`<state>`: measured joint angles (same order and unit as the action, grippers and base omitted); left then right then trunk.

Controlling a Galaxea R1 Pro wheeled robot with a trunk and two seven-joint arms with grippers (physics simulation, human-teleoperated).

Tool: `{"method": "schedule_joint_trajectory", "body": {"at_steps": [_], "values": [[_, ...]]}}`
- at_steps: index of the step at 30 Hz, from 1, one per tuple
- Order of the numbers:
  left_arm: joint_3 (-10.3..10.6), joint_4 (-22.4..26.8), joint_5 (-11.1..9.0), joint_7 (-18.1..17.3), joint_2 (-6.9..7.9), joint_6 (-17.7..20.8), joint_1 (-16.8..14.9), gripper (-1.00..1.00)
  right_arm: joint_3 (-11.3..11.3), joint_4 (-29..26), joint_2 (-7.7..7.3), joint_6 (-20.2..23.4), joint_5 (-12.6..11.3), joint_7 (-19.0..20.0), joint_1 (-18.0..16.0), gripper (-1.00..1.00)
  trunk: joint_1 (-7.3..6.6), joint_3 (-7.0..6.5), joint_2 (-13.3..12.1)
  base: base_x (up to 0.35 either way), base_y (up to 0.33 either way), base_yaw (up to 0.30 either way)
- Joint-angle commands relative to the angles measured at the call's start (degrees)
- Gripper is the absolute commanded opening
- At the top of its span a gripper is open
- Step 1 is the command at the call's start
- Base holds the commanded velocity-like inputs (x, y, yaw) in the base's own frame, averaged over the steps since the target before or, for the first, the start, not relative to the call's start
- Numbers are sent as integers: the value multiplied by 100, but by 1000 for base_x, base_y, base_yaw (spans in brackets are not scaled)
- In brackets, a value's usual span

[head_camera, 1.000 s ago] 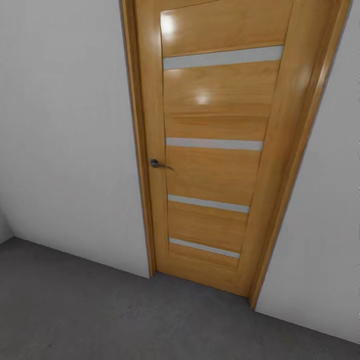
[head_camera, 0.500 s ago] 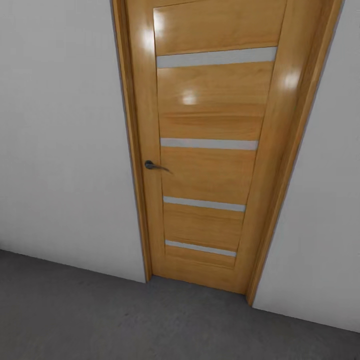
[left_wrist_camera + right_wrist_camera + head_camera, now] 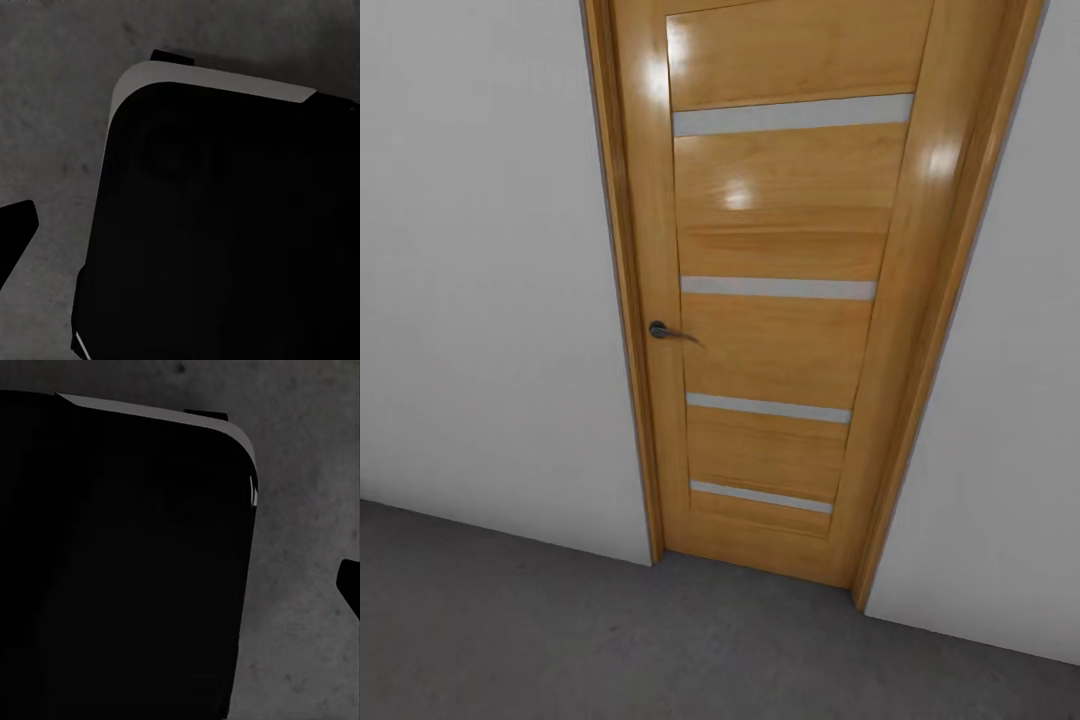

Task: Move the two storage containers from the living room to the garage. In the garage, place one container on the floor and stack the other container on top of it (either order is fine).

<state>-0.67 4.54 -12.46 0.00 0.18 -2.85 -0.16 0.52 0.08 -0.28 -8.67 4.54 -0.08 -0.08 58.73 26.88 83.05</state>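
Observation:
The two storage containers are out of view, and so is the living room. I face the garage's wooden side door, which is closed, with a dark lever handle. The dark grey concrete floor runs along its foot. In the left wrist view a dark fingertip juts in over the floor. The right wrist view has another dark fingertip at the frame's edge. Nothing is seen held in either one.
White-grey wall flanks the door on both sides. Both wrist cameras look down on my black base, with bare concrete beside it.
The camera shifted a little during the first half second, so the door slid slightly left in the picture. Since then nothing has moved.

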Motion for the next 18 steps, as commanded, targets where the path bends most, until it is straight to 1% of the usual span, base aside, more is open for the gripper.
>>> {"method": "schedule_joint_trajectory", "body": {"at_steps": [1, 9, 12, 18], "values": [[-3, -1, -29, 0, 0, -14, -2, 100, 0, 1, -3, -17, 49, -1, -1, 100, 0, 4, 2, 0, 0, 0], [-3, 3, -29, 0, -8, -17, -2, 100, -7, 1, 9, -28, 38, -16, -1, 100, 0, 4, 2, 0, 0, -3], [-3, 3, -29, 0, -9, -22, -2, 100, -9, 1, 29, -28, 31, -18, -1, 100, 0, 4, 2, 0, 0, -150], [-3, 3, -29, 0, -9, -20, -2, 100, -9, 1, 35, -27, 30, -18, -1, 100, 0, 4, 2, 0, 0, -218]]}}
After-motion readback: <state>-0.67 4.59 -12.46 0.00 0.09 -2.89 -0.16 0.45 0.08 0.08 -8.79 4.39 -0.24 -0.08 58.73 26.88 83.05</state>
